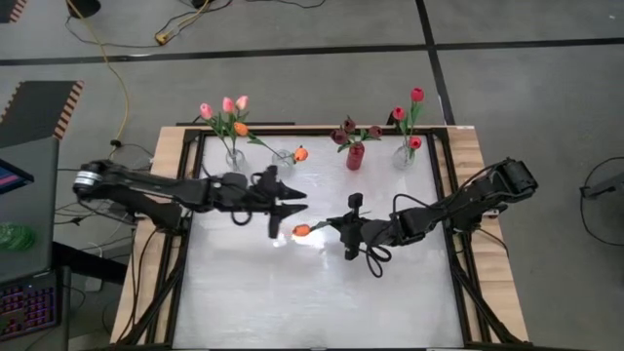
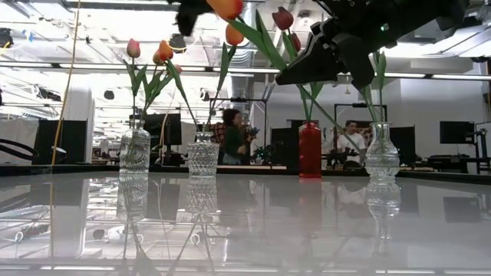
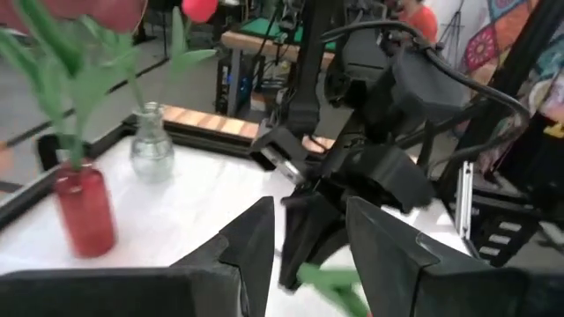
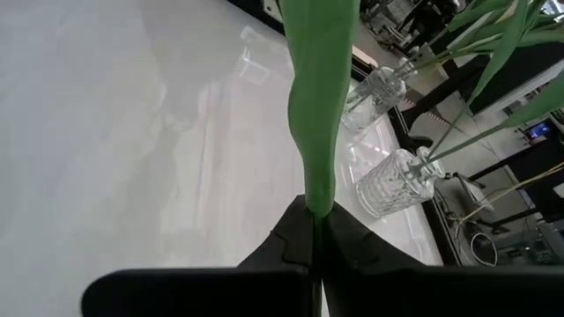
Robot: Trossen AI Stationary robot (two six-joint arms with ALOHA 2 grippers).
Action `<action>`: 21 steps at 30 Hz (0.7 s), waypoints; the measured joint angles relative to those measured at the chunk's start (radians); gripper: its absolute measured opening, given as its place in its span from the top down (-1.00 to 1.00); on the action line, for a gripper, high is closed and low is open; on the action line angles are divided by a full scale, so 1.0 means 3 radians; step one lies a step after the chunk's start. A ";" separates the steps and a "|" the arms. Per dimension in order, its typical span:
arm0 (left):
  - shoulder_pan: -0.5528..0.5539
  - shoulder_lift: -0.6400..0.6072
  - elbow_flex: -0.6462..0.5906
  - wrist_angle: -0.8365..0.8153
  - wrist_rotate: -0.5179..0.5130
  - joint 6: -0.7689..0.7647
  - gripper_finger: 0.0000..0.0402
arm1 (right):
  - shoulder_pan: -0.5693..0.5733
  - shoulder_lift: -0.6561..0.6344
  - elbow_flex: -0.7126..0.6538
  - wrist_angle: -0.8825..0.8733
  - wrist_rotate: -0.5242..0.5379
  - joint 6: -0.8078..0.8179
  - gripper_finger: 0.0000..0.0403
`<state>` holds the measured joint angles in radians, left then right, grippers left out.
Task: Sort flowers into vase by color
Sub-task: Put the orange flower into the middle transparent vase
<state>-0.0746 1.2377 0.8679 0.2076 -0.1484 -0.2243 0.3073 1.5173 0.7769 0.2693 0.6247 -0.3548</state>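
We count four vases along the far edge of the worktop: three clear glass, one red vase. The leftmost vase holds three pink tulips, the next vase two orange, the red one dark maroon heads, the rightmost vase three red. Mid-worktop, the right gripper is clamped on an orange tulip by its stem. The left gripper is right beside that flower, fingers apart.

Two dark jointed arms, black cables looped alongside, silver band at left base
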 joint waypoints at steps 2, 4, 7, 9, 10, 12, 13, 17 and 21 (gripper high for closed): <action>-0.0030 -0.0199 0.0000 -0.0252 -0.0072 0.0046 0.35 | 0.0000 0.0000 0.0001 0.0008 -0.0001 0.0003 0.84; -0.0075 -0.0386 0.0000 -0.0517 -0.0168 0.0145 0.35 | 0.0000 0.0000 0.0000 0.0010 -0.0001 0.0040 0.84; -0.0196 -0.0655 -0.0017 -0.0908 -0.0354 0.0267 0.35 | -0.0011 0.0000 0.0000 0.0028 -0.0001 0.0178 0.86; -0.0298 -0.0819 -0.0127 -0.0960 -0.0466 0.0306 0.35 | -0.0025 0.0000 0.0000 0.0028 -0.0003 0.0262 0.85; -0.0353 -0.0887 -0.0207 -0.0933 -0.0497 0.0310 0.35 | -0.0031 0.0000 0.0000 0.0029 -0.0002 0.0304 0.85; -0.0445 -0.1000 -0.0402 -0.0816 -0.0511 0.0300 0.35 | -0.0056 0.0000 0.0000 0.0043 -0.0003 0.0370 0.84; -0.0484 -0.1038 -0.0510 -0.0743 -0.0513 0.0273 0.35 | -0.0071 0.0000 0.0000 0.0061 -0.0002 0.0411 0.84; -0.0577 -0.1038 -0.0989 -0.0150 -0.0516 0.0121 0.35 | -0.0126 0.0000 0.0000 0.0199 -0.0004 0.0565 0.86; -0.0581 -0.0810 -0.1388 0.0830 -0.0526 0.0093 0.35 | -0.0181 0.0000 0.0000 0.0410 -0.0143 0.0684 0.84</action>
<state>-0.2489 0.9946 0.4514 0.4565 -0.3062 -0.1965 0.2529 1.5173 0.7769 0.3922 0.5819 -0.1496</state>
